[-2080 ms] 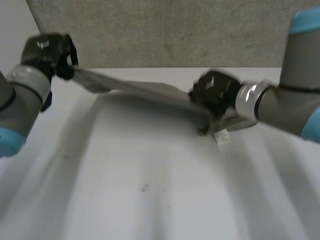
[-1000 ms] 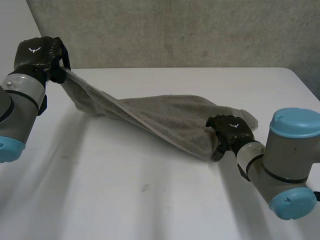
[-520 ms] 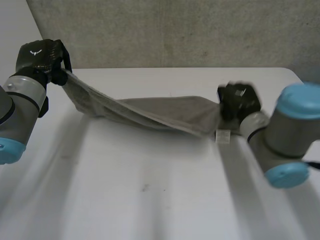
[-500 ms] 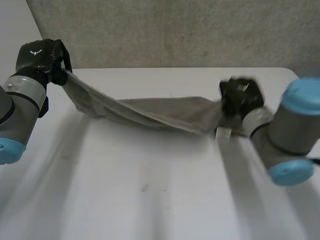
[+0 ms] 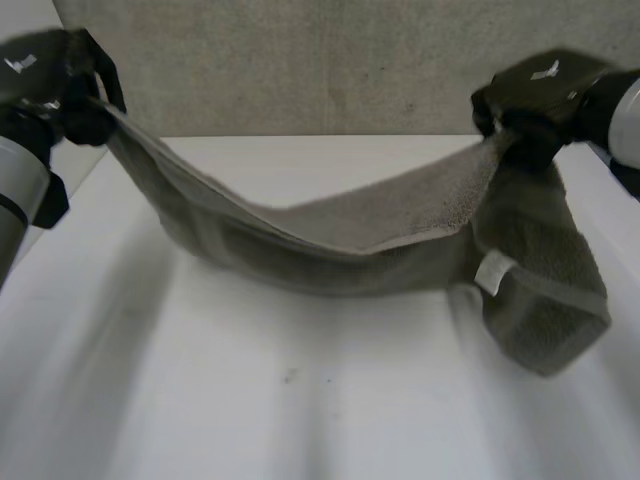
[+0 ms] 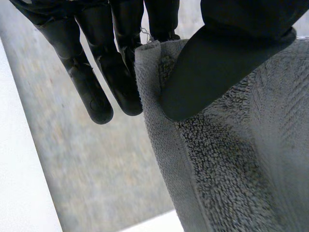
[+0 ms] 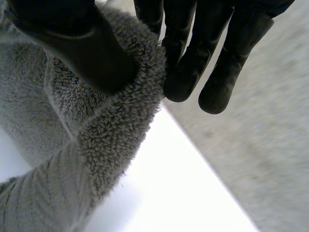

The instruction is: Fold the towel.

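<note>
towel (image 5: 330, 235) terry cloth, rough looped pile, flat woven hem, my left hand (image 6: 222, 63) smooth matt black, table (image 5: 300, 400) smooth

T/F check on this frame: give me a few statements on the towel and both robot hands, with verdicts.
1. The left robot hand pinches the towel between thumb and fingers. True.
2. The towel lies spread out flat. False: it is held up at both ends and sags in the middle.
3. The right robot hand is open and clear of the towel. False: its thumb and fingers pinch the towel's end.
4. A white label shows on the towel, nearer the right robot hand. True.
</note>
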You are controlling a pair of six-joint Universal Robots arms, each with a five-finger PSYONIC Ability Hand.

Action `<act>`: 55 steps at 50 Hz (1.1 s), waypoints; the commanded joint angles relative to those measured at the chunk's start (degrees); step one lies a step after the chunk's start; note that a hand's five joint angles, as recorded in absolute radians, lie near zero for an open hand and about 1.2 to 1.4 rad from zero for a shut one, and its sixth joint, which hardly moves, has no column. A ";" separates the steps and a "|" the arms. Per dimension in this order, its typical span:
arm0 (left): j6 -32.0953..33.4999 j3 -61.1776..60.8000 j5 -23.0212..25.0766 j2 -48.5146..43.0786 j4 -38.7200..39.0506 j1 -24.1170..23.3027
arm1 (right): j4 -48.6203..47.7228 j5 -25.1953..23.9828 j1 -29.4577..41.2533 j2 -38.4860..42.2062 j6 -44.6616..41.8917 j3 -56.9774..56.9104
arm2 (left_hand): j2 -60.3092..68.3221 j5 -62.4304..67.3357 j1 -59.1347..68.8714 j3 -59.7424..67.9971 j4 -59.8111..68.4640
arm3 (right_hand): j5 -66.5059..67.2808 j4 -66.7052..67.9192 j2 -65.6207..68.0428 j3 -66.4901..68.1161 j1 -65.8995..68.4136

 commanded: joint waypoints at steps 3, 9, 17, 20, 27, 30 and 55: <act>0.67 6.45 0.06 -16.80 0.20 -0.79 | 3.08 -1.10 -0.99 17.30 -4.18 -6.95 | 10.22 10.66 10.98 10.36 10.23 | 3.38 2.97 4.05 3.26 3.92; 0.67 25.13 -0.65 -28.50 -0.06 -2.63 | -5.36 6.72 -0.20 28.99 -2.68 -25.85 | 10.22 10.66 10.98 10.36 10.23 | 3.38 2.97 4.05 3.26 3.92; -0.13 44.07 -2.39 -28.09 -0.23 -3.77 | -18.98 7.78 1.56 30.39 3.47 -45.71 | 10.22 10.66 10.98 10.36 10.23 | 3.38 2.97 4.05 3.26 3.92; -0.21 45.05 -4.94 -24.93 0.03 -4.21 | -20.48 5.42 1.56 27.16 7.06 -46.33 | 10.22 10.66 10.98 10.36 10.23 | 3.38 2.97 4.05 3.26 3.92; -0.74 37.35 -6.18 -20.36 -0.41 -3.95 | -12.86 -7.31 0.77 22.58 7.70 -34.41 | 10.22 10.66 10.98 10.36 10.23 | 3.38 2.97 4.05 3.26 3.92; -0.48 29.80 -5.83 -18.25 -0.15 -3.34 | -10.37 -9.01 0.59 22.04 5.75 -31.39 | 10.22 10.66 10.98 10.36 10.23 | 3.38 2.97 4.05 3.26 3.92; -0.30 11.84 -4.42 -18.49 3.46 -1.13 | 9.14 -11.21 -3.54 26.52 -17.98 -19.26 | 10.22 10.66 10.98 10.36 10.23 | 3.38 2.97 4.05 3.26 3.92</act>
